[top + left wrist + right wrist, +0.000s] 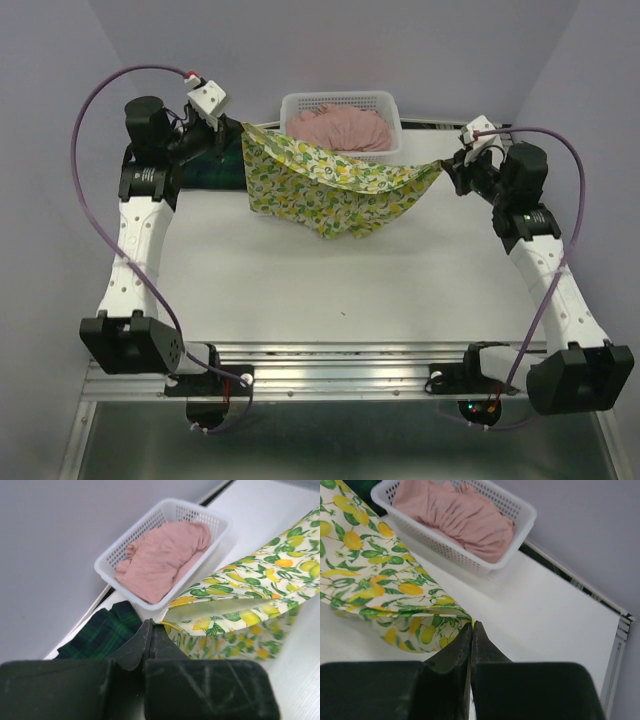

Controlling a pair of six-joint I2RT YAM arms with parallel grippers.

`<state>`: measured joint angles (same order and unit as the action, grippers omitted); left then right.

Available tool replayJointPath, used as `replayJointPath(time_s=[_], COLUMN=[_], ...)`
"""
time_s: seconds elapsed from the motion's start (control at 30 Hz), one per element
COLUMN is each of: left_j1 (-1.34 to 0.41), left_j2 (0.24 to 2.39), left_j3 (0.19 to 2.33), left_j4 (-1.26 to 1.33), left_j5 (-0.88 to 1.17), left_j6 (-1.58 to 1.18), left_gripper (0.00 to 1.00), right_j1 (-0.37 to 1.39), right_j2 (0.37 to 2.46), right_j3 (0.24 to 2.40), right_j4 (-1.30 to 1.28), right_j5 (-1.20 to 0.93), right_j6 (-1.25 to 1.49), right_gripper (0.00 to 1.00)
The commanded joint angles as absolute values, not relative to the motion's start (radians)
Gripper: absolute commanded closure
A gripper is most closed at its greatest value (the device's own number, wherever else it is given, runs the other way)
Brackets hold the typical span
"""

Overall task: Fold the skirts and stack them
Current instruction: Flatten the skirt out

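Observation:
The lemon-print skirt (330, 185) hangs stretched between my two grippers above the far part of the table. My left gripper (238, 126) is shut on its left corner, and the skirt (250, 605) runs off to the right in the left wrist view. My right gripper (447, 163) is shut on its right corner, and the skirt (370, 565) spreads to the left in the right wrist view. The dark plaid skirt (102, 632) lies on the table under my left gripper (151, 624). The pink pleated skirt (340, 128) lies in the white basket (292, 103).
The white lattice basket (107, 562) stands at the far edge of the table against the wall, also seen in the right wrist view (520, 515). The table's metal rail (330, 360) runs along the near edge between the arm bases.

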<state>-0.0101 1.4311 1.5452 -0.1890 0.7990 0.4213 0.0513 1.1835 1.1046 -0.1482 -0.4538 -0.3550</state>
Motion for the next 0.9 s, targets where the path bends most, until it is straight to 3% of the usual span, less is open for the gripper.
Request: replayJointPath(time_s=[0.0, 0.33, 0.53, 0.7, 0.8, 0.87], left_j1=[-0.009, -0.009, -0.009, -0.009, -0.009, -0.021], left_j2=[1.231, 0.760, 0.628, 0.681, 0.831, 0.991], left_j3=[1.447, 1.241, 1.220, 1.106, 1.036, 1.023], left_j4=[0.026, -0.167, -0.428, -0.437, -0.376, -0.335], left_j5=[0.841, 0.874, 0.904, 0.893, 0.844, 0.792], left_j6=[0.216, 0.298, 0.354, 0.308, 0.288, 0.267], left_gripper=[1.00, 1.00, 1.00, 1.00, 0.99, 0.90], right_j1=[0.052, 0.043, 0.043, 0.043, 0.043, 0.043], right_j2=[1.059, 0.764, 0.605, 0.698, 0.886, 1.071], right_j3=[1.181, 1.193, 1.216, 1.157, 1.089, 1.080], right_j4=[-0.169, -0.385, -0.533, -0.586, -0.543, -0.505], right_j5=[-0.486, -0.382, -0.279, -0.279, -0.311, -0.308], right_j6=[-0.304, -0.339, -0.376, -0.423, -0.422, -0.376], right_gripper=[0.99, 0.99, 0.99, 0.99, 0.99, 0.99])
